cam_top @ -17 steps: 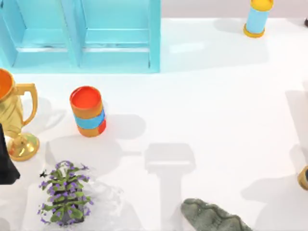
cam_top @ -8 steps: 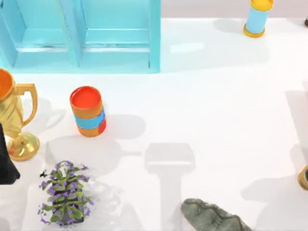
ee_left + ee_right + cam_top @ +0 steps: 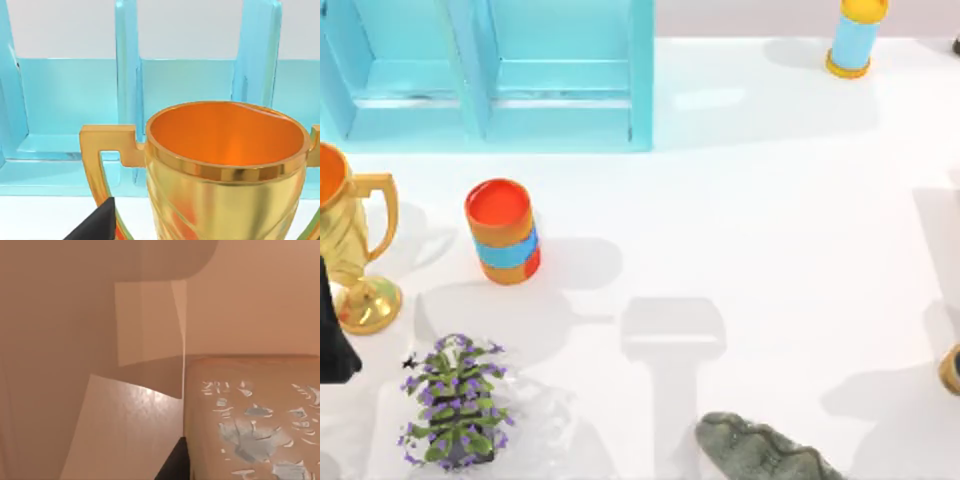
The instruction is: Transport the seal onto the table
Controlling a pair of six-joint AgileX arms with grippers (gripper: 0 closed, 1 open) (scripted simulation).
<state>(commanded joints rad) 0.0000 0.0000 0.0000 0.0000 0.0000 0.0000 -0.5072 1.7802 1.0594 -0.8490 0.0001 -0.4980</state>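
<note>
So the left arm's black gripper (image 3: 332, 345) sits at the table's left edge right by the shiny gold trophy cup (image 3: 345, 245); can't tell how wide its claw is. Over on the right wrist view, a tan-brown block with a worn pale mark, the seal (image 3: 250, 425), is right up against the camera, though I can't tell whether the claw holds it. Elsewhere on the glossy white table (image 3: 770, 220): an orange-and-blue cup (image 3: 502, 232), a light-blue shelf unit (image 3: 490, 75), a purple-flowered plant (image 3: 455, 400)

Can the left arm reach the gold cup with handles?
Probably yes. The left arm sits right beside the gold cup at the left edge of the table, and the left wrist view shows nothing between them.
</note>
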